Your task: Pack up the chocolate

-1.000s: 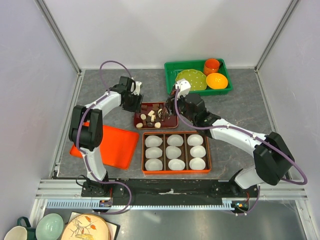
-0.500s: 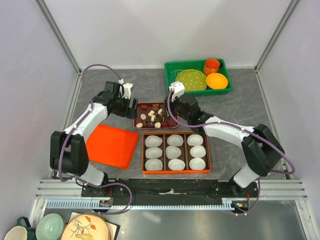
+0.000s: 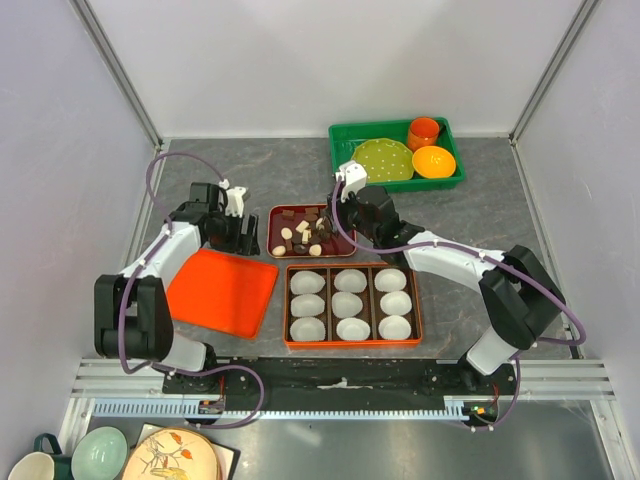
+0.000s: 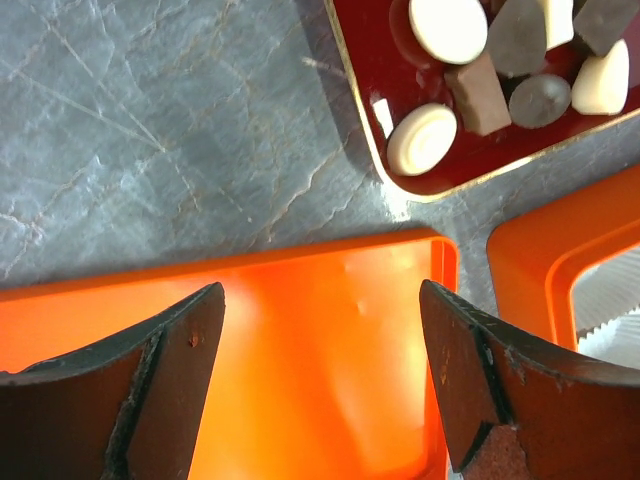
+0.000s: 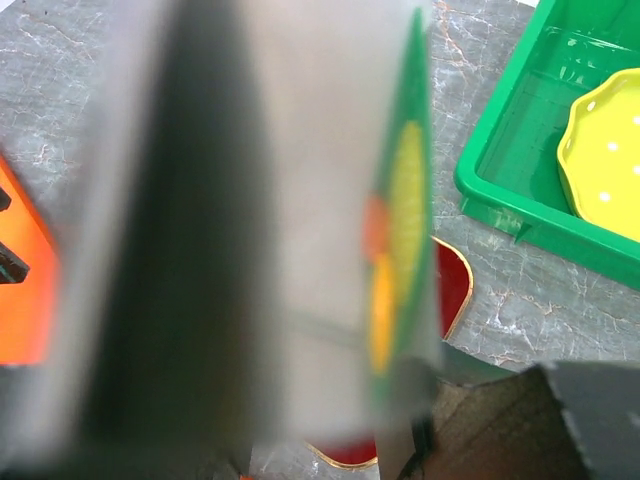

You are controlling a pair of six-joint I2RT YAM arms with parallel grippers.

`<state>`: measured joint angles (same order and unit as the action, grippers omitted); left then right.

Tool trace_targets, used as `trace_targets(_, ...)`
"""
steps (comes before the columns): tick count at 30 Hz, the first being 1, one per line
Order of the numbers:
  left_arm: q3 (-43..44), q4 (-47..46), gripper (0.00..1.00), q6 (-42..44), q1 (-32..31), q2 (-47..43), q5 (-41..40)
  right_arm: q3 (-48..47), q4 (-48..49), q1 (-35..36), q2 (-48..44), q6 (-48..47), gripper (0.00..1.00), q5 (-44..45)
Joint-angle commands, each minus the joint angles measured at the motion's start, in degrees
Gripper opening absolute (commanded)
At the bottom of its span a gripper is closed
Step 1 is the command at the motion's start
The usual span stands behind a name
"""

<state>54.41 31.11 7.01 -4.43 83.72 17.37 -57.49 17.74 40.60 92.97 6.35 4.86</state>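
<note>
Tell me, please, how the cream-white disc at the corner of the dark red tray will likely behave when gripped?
The cream-white disc lies flat with a smooth rim, so it would probably slip sideways if pinched off-centre. It looks small beside the open left pincer, so it is likely light. Pushed on the glossy dark red tray, it should slide rather than roll.

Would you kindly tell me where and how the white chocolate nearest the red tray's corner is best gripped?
Grip the white chocolate across its rounded edge, coming straight down from above. It lies flat on the tray floor, so only its rim offers opposing faces. The tray wall and a brown piece crowd two sides, so closing along the freer diagonal looks safest.
</note>
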Motion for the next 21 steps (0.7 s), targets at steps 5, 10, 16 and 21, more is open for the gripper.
trace_targets(5, -3.4, -2.5, 0.86, 3.5, 2.2, -5.8, 2.9, -0.5, 3.3, -0.2, 1.0, 1.1, 0.45, -0.9)
trace_targets(10, -6.3, -2.7, 0.87, 4.2, 2.7, -9.3, 2.5, -0.4, 3.5, -0.1, 1.4, 2.4, 0.44, -2.0)
trace_targets(16, -7.0, -2.2, 0.86, 4.9, 4.2, -11.8, 1.8, 1.4, 3.4, 0.8, 1.3, 3.2, 0.44, -1.6)
trace_targets(21, -5.8, -1.1, 0.86, 4.9, 4.3, -11.7, 2.8, 2.0, 3.6, 1.4, 1.2, 2.7, 0.44, 0.1)
